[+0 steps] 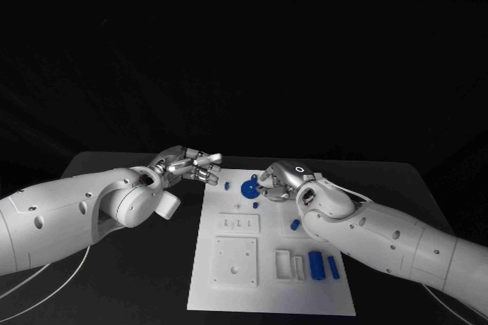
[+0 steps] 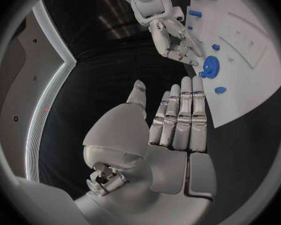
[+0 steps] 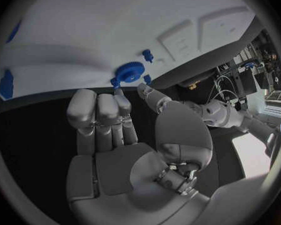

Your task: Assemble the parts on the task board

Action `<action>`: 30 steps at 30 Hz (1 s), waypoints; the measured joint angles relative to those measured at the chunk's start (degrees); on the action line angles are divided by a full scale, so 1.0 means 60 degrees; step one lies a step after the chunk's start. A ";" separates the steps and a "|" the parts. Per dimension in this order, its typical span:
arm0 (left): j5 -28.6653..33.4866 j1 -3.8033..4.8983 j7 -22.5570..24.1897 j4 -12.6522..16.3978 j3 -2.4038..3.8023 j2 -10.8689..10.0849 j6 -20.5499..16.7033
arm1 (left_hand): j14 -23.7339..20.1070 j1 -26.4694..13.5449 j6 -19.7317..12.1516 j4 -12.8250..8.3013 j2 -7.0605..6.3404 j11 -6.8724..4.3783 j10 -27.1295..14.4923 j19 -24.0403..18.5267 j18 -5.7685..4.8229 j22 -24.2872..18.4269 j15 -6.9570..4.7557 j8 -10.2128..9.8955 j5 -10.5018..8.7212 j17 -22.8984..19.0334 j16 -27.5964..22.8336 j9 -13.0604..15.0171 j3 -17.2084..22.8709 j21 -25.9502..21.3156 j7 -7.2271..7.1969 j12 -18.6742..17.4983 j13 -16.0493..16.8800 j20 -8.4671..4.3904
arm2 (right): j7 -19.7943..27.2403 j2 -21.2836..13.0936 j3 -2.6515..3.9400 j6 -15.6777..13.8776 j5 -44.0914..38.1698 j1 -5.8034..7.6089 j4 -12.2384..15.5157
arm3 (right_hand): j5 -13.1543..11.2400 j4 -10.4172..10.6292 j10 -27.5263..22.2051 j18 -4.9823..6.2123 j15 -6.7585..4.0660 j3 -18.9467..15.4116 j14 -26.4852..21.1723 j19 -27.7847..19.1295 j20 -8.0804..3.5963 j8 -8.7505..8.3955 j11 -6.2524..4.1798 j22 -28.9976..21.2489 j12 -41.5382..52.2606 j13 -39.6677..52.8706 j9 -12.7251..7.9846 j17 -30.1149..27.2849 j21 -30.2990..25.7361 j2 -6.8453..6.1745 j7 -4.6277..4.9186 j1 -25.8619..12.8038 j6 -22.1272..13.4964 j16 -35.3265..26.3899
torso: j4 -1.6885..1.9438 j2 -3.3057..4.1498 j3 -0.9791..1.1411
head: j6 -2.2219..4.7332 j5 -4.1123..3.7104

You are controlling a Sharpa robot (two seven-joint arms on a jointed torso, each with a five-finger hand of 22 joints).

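Note:
The white task board (image 1: 273, 283) lies in the middle of the black table. A blue gear (image 1: 250, 189) sits near the board's far end. My right hand (image 1: 285, 180) is bent down over it, thumb and fingertips apart beside its rim; the right wrist view shows the gear (image 3: 129, 72) just past the curled fingers (image 3: 98, 112), and the left wrist view shows that hand (image 2: 170, 37) just short of the gear (image 2: 210, 65). My left hand (image 1: 189, 166) hovers off the board's far left corner, holding nothing, its fingers (image 2: 181, 117) straight and side by side.
Small blue pegs (image 1: 254, 177) (image 1: 254, 204) lie near the gear, another piece (image 1: 296, 225) under my right forearm. Two blue bars (image 1: 316, 265) (image 1: 333, 266) lie beside empty slots at the near right. A raised square plate (image 1: 236, 261) takes the near left.

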 measured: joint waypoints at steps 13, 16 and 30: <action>0.0000 -0.0002 0.0016 -0.0079 -0.0001 -0.0169 -0.0012 | 0.0000 0.0000 0.0000 0.0000 0.0000 0.0000 0.0000 0.0000 0.0000 0.0000 0.0000 0.0000 0.0000 0.0000 0.0000 0.0000 0.0000 0.0000 0.0000 0.0000 0.0000 0.0000 | 0.1386 -0.1841 0.1002 -0.0503 0.2018 -0.0123 0.0634 | -0.0060 -0.0226 0.0084 0.0000 0.0000 -0.2151 0.0000 0.0000 0.0000 0.0000 0.0018 0.0000 0.0165 0.0164 0.0000 -0.0045 0.0082 0.0118 0.0045 0.2653 -0.0046 0.0023 | -0.0144 -0.0052 0.0086 | 0.0093 0.0053; -0.0001 -0.0002 0.0026 -0.0099 -0.0001 -0.0189 -0.0012 | 0.0000 0.0039 0.0000 -0.0028 0.0039 0.0000 0.0000 0.0000 0.0000 0.0000 0.0000 0.0000 0.0000 0.0000 0.0000 0.0000 0.0028 0.0000 0.0000 0.0000 0.0000 0.0000 | 0.1967 -0.2129 0.1067 -0.0383 0.2615 -0.0124 0.0441 | 0.0317 -0.0411 0.0084 -0.0001 0.0000 -0.2335 0.0000 0.0000 0.0000 0.0000 0.0018 0.0000 0.0165 0.0173 0.0000 -0.0027 0.0118 0.0144 0.0078 0.2797 -0.0012 0.0023 | -0.0196 -0.0065 0.0118 | 0.0108 0.0041; -0.0070 -0.0025 0.0088 -0.0270 -0.0001 -0.0159 0.0013 | 0.0000 0.0126 0.0000 -0.0186 0.0027 -0.0105 0.0346 0.0000 0.0000 0.0000 0.0000 0.0000 0.0000 0.0000 0.0000 0.0009 0.0027 0.0000 0.0000 0.0052 0.0021 0.0000 | 0.3606 -0.2350 0.1125 0.0340 0.4026 -0.0220 -0.1087 | 0.0766 -0.0884 0.0047 0.0000 0.0016 -0.2644 -0.0017 0.0000 0.0000 0.0000 0.0055 -0.0001 0.0165 0.0141 -0.0020 0.0063 0.0210 0.0239 0.0197 0.3142 -0.0138 0.0076 | -0.0318 -0.0080 0.0284 | 0.0194 0.0084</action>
